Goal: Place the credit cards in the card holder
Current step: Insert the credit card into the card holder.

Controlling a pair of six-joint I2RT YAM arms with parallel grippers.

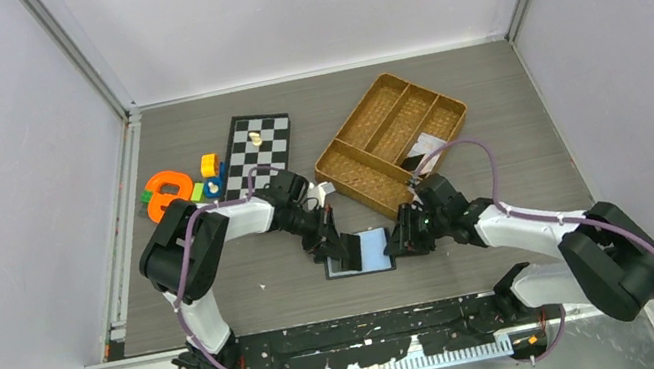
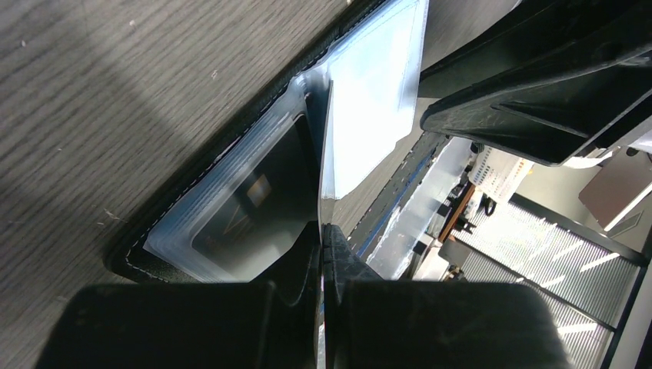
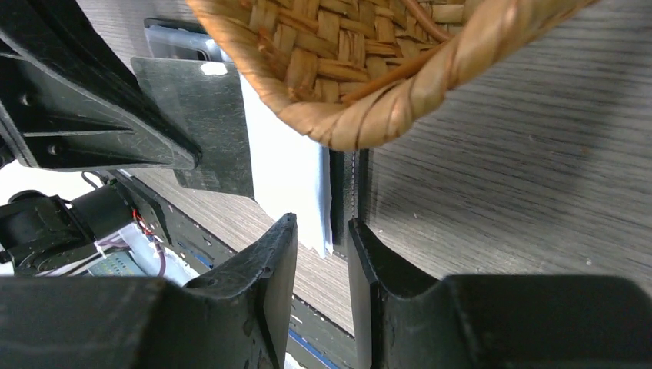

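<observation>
Open on the surface (image 1: 493, 114) just in front of the woven tray's (image 1: 359, 187) near corner, the card holder (image 1: 373, 251) lies between my two tools. My left tool (image 2: 323, 234) is pressed together on a dark sheet, holding it up like a turned page. A dark card (image 2: 254, 204) sits in the pocket beneath. My right tool (image 3: 323, 223) is narrowly spread. Its fingers (image 3: 269, 269) straddle the holder's edge on the side nearest the tray, and I see no firm clamp there.

What look like loose cards (image 1: 428, 143) lie against the tray's right wall, though a cable crosses them and I cannot be sure.

The danger here is crowding. The two tools work close together over one small wallet, so a careless closing move could knock one into the other. If my right tool bites cover and pale page together, it would pinch the pocket shut instead of steadying it. The thin sheet could slip out of the left pinch or crease if the holder slides on the smooth wood. The tray's rim hangs just over my right tool, and a lift from there could nudge it.

My left arm is folded, elbow high and well left of the tray, with the forearm running towards its near corner and the wrist tipped down. My right arm lies low and long from the tray's right side, wrist rolled so the fingers slant down towards the surface.
</observation>
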